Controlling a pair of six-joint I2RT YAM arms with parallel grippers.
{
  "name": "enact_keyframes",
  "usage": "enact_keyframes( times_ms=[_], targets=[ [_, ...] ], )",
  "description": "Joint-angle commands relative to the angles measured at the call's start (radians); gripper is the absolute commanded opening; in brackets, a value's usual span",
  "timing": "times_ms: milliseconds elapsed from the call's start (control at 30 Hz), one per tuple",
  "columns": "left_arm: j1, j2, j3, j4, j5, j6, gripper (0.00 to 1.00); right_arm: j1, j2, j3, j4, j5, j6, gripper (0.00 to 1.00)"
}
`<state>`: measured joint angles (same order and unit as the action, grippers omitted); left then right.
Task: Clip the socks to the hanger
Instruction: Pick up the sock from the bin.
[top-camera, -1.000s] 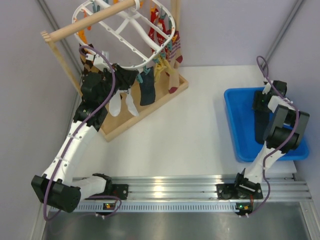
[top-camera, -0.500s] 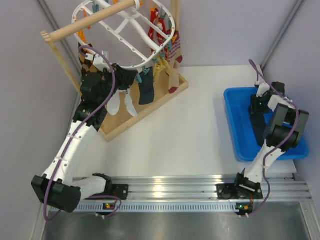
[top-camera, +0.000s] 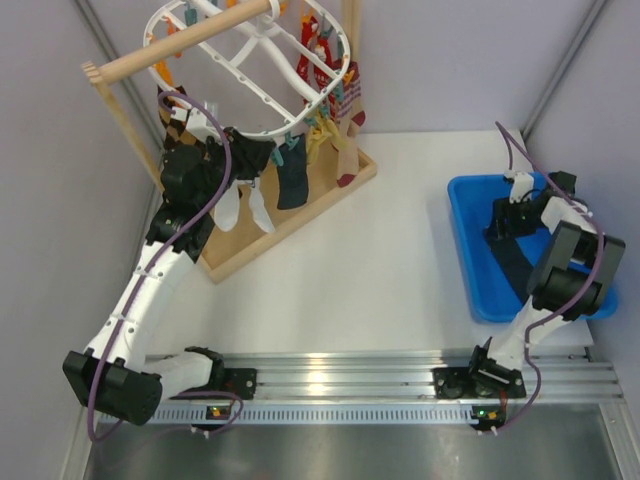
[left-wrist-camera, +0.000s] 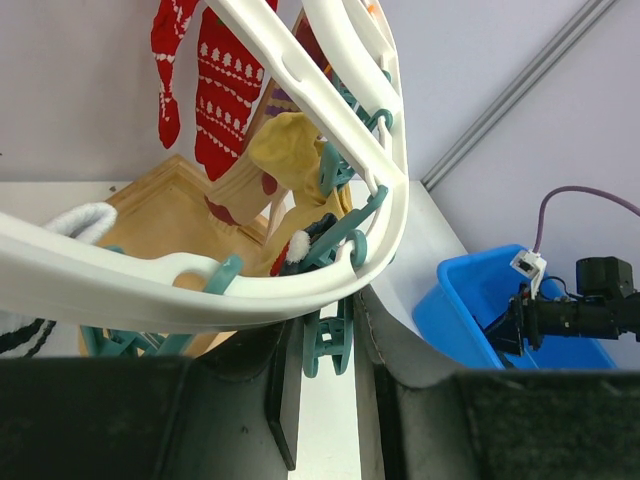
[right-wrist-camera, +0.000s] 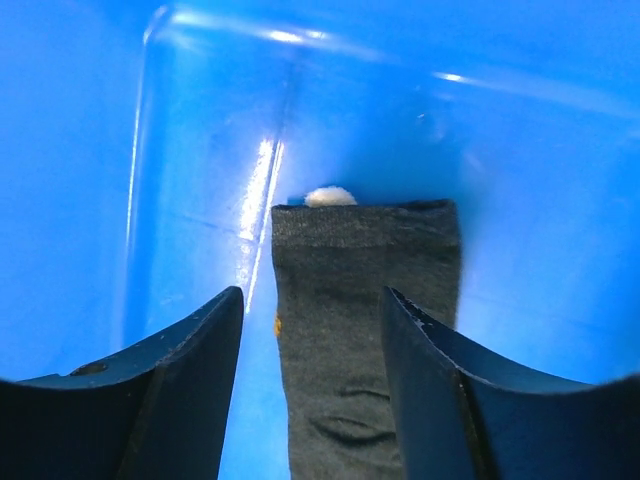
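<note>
The white oval hanger (top-camera: 262, 88) hangs from a wooden rod, and its rim (left-wrist-camera: 150, 300) carries teal and orange clips. Red (left-wrist-camera: 225, 90), tan-yellow (left-wrist-camera: 285, 150), navy (top-camera: 295, 185) and white socks (top-camera: 262, 210) hang clipped to it. My left gripper (left-wrist-camera: 325, 330) is up at the near rim, shut on a hanging teal clip (left-wrist-camera: 328, 345). Down in the blue bin (top-camera: 470, 250), my right gripper (right-wrist-camera: 312, 295) stands open. Its fingers straddle only the left edge of a flat dark grey sock (right-wrist-camera: 365, 290) without touching it. A small white bit (right-wrist-camera: 330, 196) shows behind that sock's cuff.
The wooden rod (top-camera: 180, 45) and its wooden base (top-camera: 300, 215) stand at the back left, against the wall. The bin's walls (right-wrist-camera: 200, 150) close in around my right gripper. A metal rail (top-camera: 330, 380) runs along the near edge.
My right wrist has swung round inside the bin, so the gripper now sits further left over the dark sock. The left arm and the hanger have not moved.
</note>
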<state>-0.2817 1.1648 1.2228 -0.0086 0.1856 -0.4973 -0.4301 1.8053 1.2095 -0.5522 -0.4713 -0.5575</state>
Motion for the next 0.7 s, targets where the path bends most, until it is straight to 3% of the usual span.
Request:
enact_keyframes(
  times_ms=[0, 500, 633, 667],
  targets=[
    [0.009, -0.014, 0.021, 0.013, 0.0, 0.005, 0.0, -0.024, -0.06, 0.036, 0.024, -0.041, 0.004, 0.57],
    [0.015, -0.025, 0.014, -0.021, -0.008, 0.008, 0.0, -0.025, 0.123, 0.084, -0.006, 0.077, -0.157, 0.56],
    [0.016, -0.022, 0.017, -0.019, -0.005, 0.009, 0.0, -0.024, 0.123, 0.067, -0.008, 0.069, -0.18, 0.42],
    [0.016, -0.022, 0.018, -0.021, 0.0, 0.008, 0.0, -0.024, 0.117, 0.068, -0.021, 0.042, -0.183, 0.22]
  ],
)
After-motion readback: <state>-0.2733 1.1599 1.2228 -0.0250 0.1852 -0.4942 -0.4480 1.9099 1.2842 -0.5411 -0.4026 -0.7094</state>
